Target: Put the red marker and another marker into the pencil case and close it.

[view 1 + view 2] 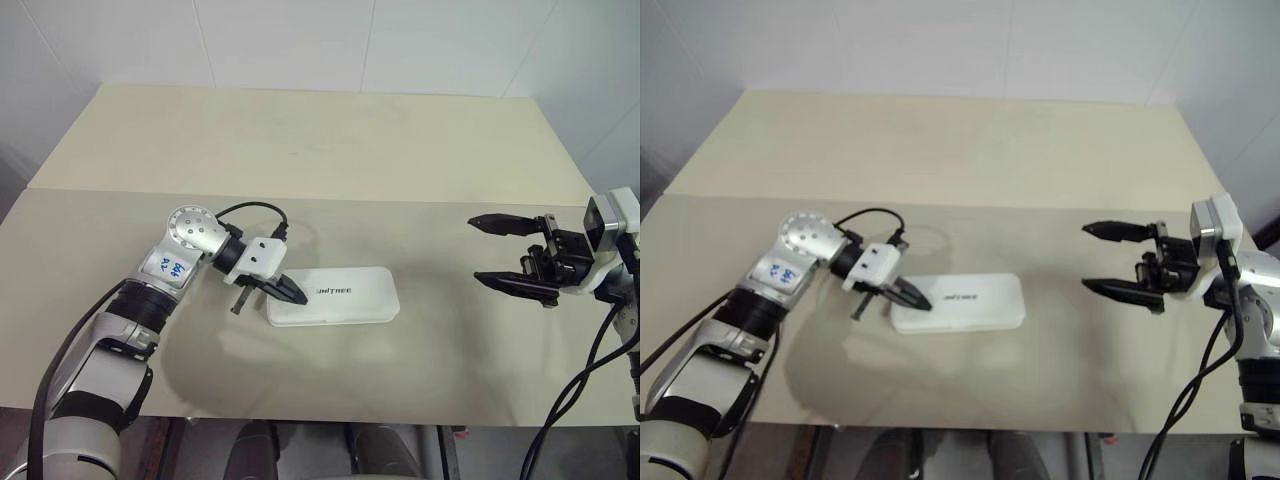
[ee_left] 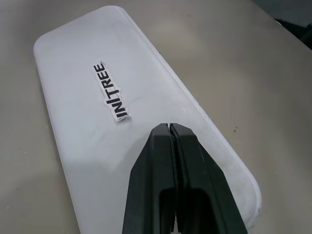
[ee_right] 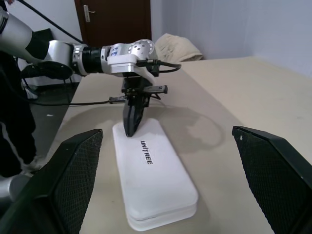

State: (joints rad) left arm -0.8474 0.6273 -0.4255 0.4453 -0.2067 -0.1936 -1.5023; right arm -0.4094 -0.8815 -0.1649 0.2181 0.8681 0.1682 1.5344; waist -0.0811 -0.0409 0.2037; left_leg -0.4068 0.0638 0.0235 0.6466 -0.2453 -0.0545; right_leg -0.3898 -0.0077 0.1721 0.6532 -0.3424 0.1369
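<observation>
Low in the frame's centre, the left gripper (image 1: 293,293), fingers pressed together, pushed the pencil case (image 1: 345,297) lid down to shut it, while the right gripper (image 1: 512,254) waited spread wide at the right edge.

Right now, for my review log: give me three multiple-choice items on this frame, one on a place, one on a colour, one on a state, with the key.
1. Where are the left gripper's tips?
A. At the pencil case's left end, over its lid
B. Past the table's far edge
C. Beside the right gripper

2. What colour is the pencil case?
A. Red
B. White
C. Lime green

3. How do the two grippers stand?
A. Both open
B. Left open, right shut
C. Left shut, right open

Key: 1 A, the black tips sit over the lid's end near the lettering. 2 B, the lid is plain white with dark lettering. 3 C, the left fingers are pressed together, the right ones spread wide with nothing between them.
</observation>
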